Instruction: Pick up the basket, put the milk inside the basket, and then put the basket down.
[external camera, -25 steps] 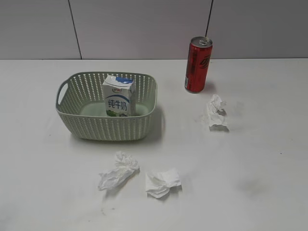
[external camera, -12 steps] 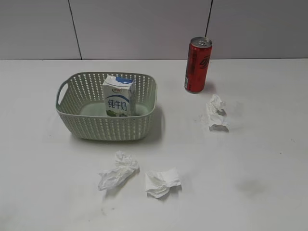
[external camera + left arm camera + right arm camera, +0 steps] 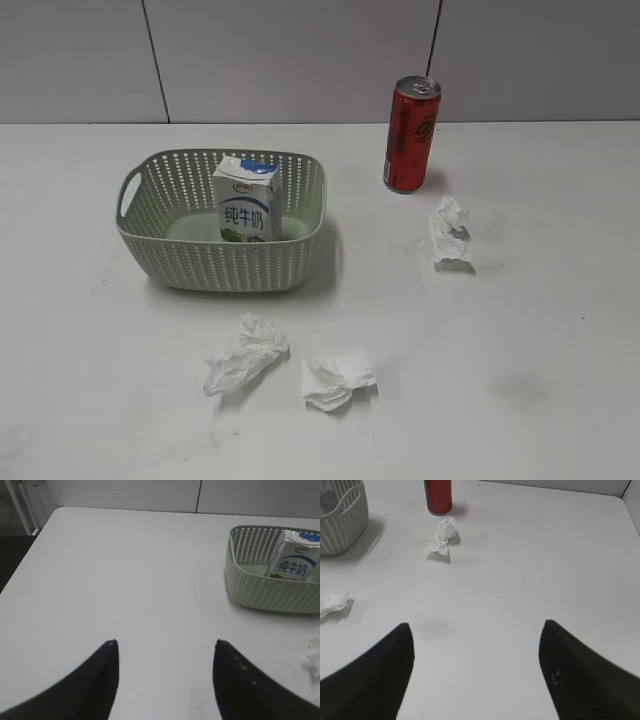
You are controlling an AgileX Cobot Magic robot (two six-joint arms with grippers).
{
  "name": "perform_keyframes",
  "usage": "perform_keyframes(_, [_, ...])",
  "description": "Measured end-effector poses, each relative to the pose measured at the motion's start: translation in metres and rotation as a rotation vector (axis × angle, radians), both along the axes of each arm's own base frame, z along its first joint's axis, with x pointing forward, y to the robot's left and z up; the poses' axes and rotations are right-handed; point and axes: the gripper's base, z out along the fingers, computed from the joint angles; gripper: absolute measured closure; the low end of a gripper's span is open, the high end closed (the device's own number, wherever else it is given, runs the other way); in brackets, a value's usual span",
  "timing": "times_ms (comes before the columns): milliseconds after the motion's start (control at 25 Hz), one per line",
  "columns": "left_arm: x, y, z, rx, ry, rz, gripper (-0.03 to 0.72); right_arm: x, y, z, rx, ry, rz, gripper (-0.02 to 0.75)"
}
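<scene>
Hovering over bare table, left pincer spread wide, gripping nothing. Right pincer likewise spread, empty, above table. Basket rests on table, left of centre in exterior view. Milk stands upright inside basket, toward its far wall. Red can upright, well right of basket. Three crumpled tissues scattered: one near can, two in front of basket.
</scene>
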Motion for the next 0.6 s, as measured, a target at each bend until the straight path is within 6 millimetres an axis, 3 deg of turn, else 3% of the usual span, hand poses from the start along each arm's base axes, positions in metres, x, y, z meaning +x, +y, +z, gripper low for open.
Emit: perform_keyframes(600, [0.0002, -0.0001, -0.0005, -0.001, 0.002, -0.001, 0.281, 0.0, 0.0001, 0.0, 0.001, 0.0, 0.0, 0.147])
